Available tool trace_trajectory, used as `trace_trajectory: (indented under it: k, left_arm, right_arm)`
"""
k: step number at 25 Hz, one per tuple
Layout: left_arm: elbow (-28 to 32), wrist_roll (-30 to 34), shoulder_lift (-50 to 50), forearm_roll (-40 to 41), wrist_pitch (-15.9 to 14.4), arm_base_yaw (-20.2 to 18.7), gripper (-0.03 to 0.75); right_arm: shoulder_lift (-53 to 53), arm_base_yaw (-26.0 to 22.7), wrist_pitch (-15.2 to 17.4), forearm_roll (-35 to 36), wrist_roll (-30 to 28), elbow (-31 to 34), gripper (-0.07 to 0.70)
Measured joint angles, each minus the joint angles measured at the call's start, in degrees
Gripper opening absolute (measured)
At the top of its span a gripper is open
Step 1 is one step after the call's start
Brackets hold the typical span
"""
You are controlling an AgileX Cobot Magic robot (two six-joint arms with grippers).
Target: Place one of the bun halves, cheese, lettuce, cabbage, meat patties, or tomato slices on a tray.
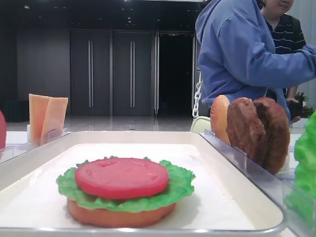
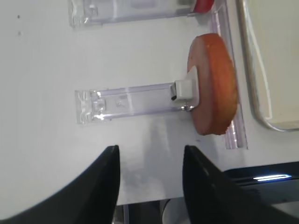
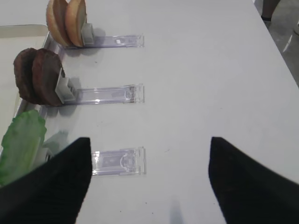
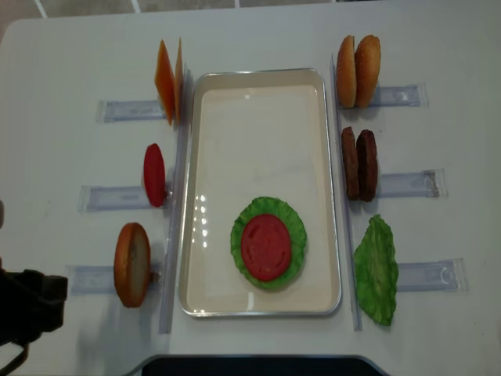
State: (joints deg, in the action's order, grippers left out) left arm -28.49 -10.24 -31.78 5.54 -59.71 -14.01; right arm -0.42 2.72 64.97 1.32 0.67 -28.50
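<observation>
1. Left pincer (image 2: pixel 149 179): jaws apart, nothing btwn them, hovering over bare surface (image 2: pixel 42 70) just short of the clear holder (image 2: pixel 128 100) that props a bun half (image 2: pixel 215 84) on edge.
2. Right pincer (image 3: pixel 149 179): jaws wide, empty, above the surface on the right side; nearest holder (image 3: pixel 117 161) sits just ahead of its left finger.
3. Outward from right pincer: spare lettuce leaf (image 3: pixel 21 142), then two patties (image 3: pixel 39 77) upright in a rack, then two more bun halves (image 3: pixel 65 21), all along the tray's right rim.
4. Tray (image 4: pixel 258 125): stack near its front end – bun at bottom, lettuce (image 4: pixel 293 231) over it, tomato slice (image 4: pixel 266 247) on top, lying flat and centred on the leaf. Rest of the liner is bare.
5. Left of tray: cheese slices (image 4: pixel 168 78) upright at the far end, one more tomato slice (image 4: pixel 154 174) mid-row, bun half nearest the left arm.
6. Step, my read: tomato looks placed, both arms clear of the tray, so this is btwn placements.
7. Next move prob. calls for picking an item on edge from its rack – patty or cheese seem likely – with jaws lined up across its thin faces, then laying it flat on the stack.
8. Pose: both wrists angled down at the surface, pulled back to the near edge, either side of the tray.
</observation>
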Motion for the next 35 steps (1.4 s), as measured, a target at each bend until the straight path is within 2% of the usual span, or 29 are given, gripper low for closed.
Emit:
trace_trajectory:
  k: [6, 10, 19, 30, 35]
  left_arm:
    - [0.02, 6.74, 8.66, -3.41, -0.93, 0.00, 0.339]
    - [0.60, 8.74, 12.84, -4.03, -1.64, 0.00, 0.339]
    - [1.43, 9.40, 18.85, -4.09, -2.81, 0.00, 0.339]
    - [1.43, 9.39, 20.01, -4.14, -3.23, 0.00, 0.339]
    - [1.43, 9.41, 20.19, -4.26, -3.27, 3.17, 0.339]
  right_arm:
    - [0.00, 0.00, 0.00, 0.00, 0.00, 0.00, 0.524]
    - [0.00, 0.00, 0.00, 0.00, 0.00, 0.00, 0.524]
    - [0.00, 0.00, 0.00, 0.00, 0.00, 0.00, 0.524]
    - [0.00, 0.00, 0.00, 0.00, 0.00, 0.00, 0.524]
    - [0.00, 0.00, 0.00, 0.00, 0.00, 0.00, 0.524]
